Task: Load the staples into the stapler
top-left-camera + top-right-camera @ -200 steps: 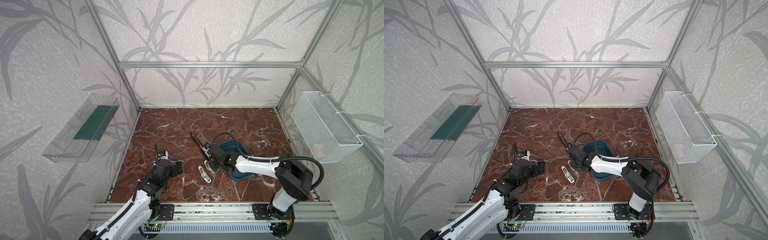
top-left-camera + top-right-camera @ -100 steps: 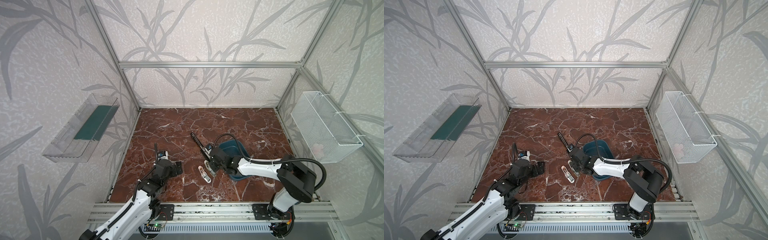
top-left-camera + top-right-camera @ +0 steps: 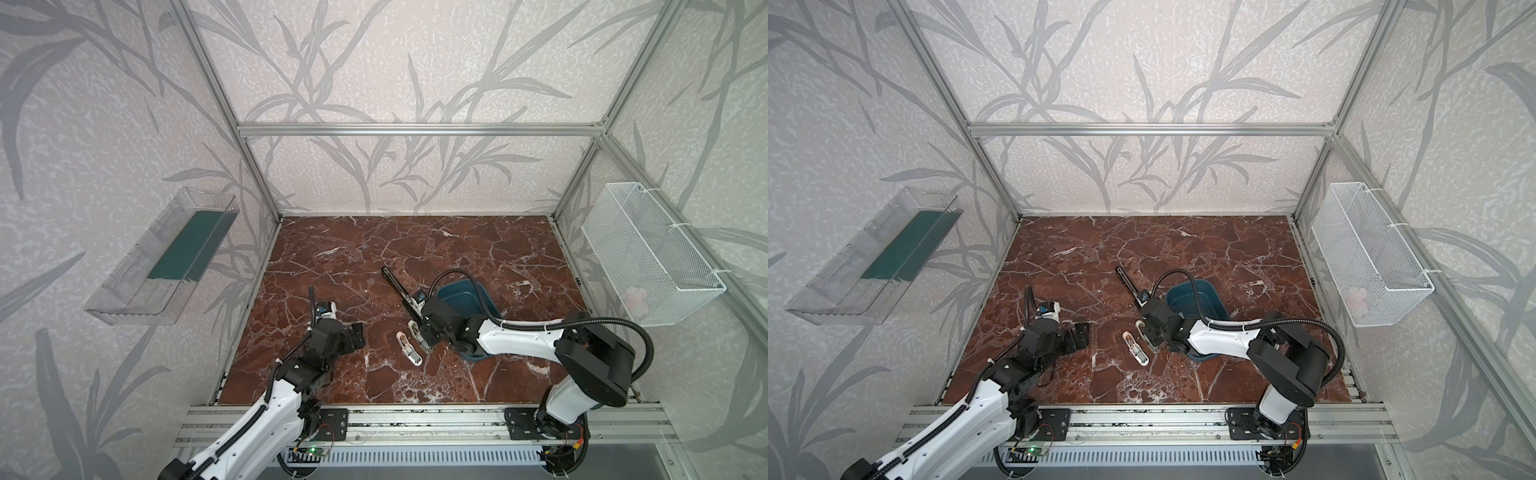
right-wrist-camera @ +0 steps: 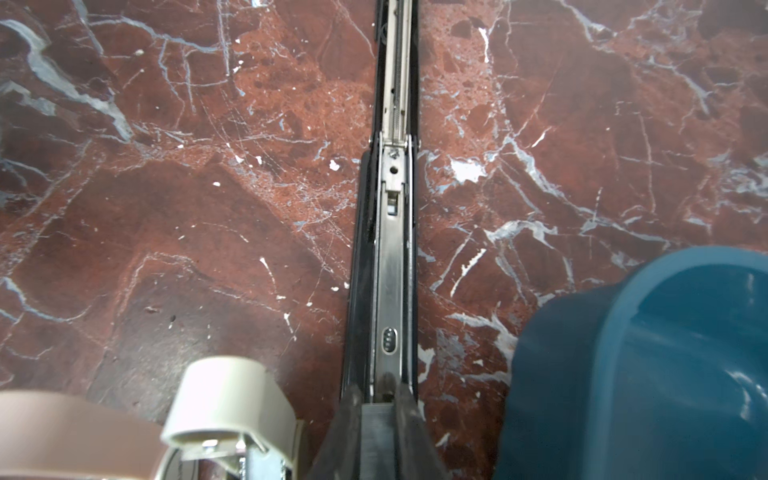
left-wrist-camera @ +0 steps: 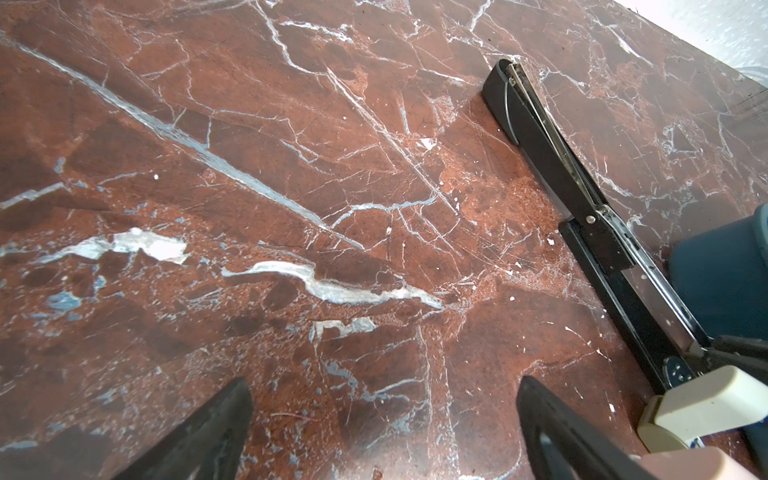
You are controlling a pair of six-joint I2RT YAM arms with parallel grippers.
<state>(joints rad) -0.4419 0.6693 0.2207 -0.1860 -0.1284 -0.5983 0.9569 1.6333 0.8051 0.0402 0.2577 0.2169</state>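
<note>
stapler (image 4: 390, 249): no brand or number legible on the black body or the metal rail
oval mark (image 4: 388, 340): stamped on the rail, a few dots inside, no letters made out
blue tub (image 4: 623, 299): no readable label
wire basket (image 3: 640, 249): no readable tag
clear wall tray (image 3: 137, 282): no readable writing

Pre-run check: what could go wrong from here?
Right hand pinches the staple strip at the narrow channel of the black stapler; slight tilt could jam or drop it.
Left hand hangs open, apart from that stapler, which may slide.
Beige stapler lies beside the right hand; could get bumped.
</note>
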